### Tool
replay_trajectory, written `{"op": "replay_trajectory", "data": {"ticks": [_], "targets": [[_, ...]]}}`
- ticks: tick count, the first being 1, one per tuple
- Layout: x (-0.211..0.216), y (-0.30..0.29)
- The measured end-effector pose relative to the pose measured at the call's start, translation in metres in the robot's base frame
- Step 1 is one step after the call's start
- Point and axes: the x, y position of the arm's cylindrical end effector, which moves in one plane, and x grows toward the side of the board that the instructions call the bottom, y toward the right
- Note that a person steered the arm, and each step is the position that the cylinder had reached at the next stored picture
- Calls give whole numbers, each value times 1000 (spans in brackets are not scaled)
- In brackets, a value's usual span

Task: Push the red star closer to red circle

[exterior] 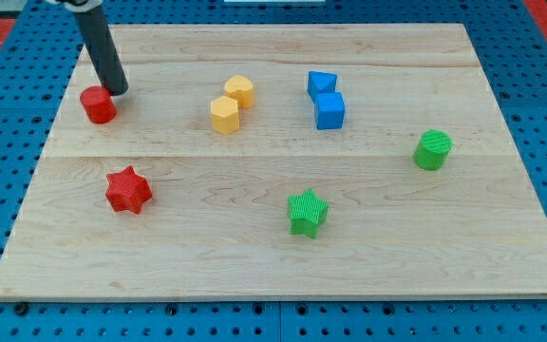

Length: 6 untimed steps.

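Observation:
The red star [128,190] lies at the view's lower left of the wooden board. The red circle [98,104] sits above it, near the board's left edge at the view's upper left. My tip [119,91] rests just to the upper right of the red circle, touching or nearly touching it. The rod leans up to the view's top left. The tip is well above the red star, with bare board between them.
Two yellow blocks [232,103] sit together at top centre. Two blue blocks [326,100] sit to their right. A green star [307,211] lies at lower centre and a green cylinder [433,149] at the right. The wooden board [283,266] lies on a blue pegboard.

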Motion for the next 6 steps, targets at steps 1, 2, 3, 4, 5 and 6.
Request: {"op": "replay_trajectory", "data": {"ticks": [1, 2, 3, 4, 5, 6], "targets": [[16, 9], [43, 69], [107, 102], [134, 111], [173, 131], [186, 97]]}}
